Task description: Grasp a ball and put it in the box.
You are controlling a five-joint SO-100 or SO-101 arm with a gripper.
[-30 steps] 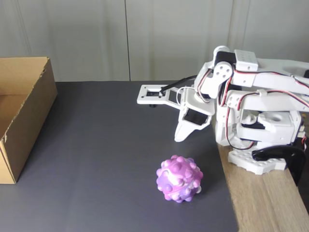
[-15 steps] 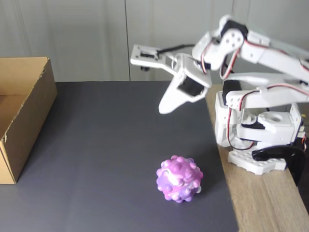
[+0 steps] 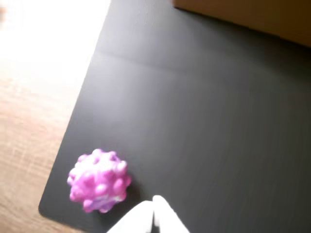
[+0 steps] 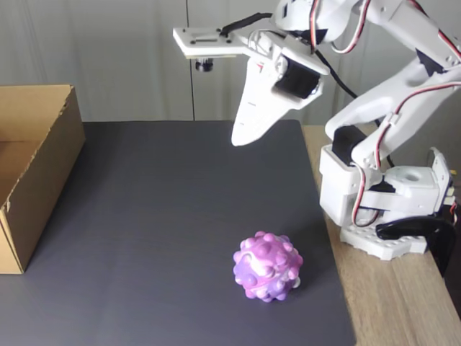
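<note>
The knobbly purple, pink and white ball (image 4: 266, 265) rests on the dark mat near its front right corner; the wrist view has the ball (image 3: 99, 180) at lower left. My white gripper (image 4: 240, 139) hangs high in the air behind and above it, tips pointing down, shut and holding nothing. In the wrist view the gripper (image 3: 155, 201) tips meet at the bottom edge, just right of the ball. The brown cardboard box (image 4: 45, 167) stands open-topped at the left edge of the mat; one wall of the box (image 3: 252, 17) crosses the top of the wrist view.
A dark grey mat (image 4: 166, 216) covers the table between ball and box. The arm's white base (image 4: 385, 209) is clamped on the bare wooden tabletop (image 4: 403, 303) to the right. A pale wall stands behind.
The arm has unfolded and lifted: the gripper rose from just above the mat to well above it. Ball and box have not moved.
</note>
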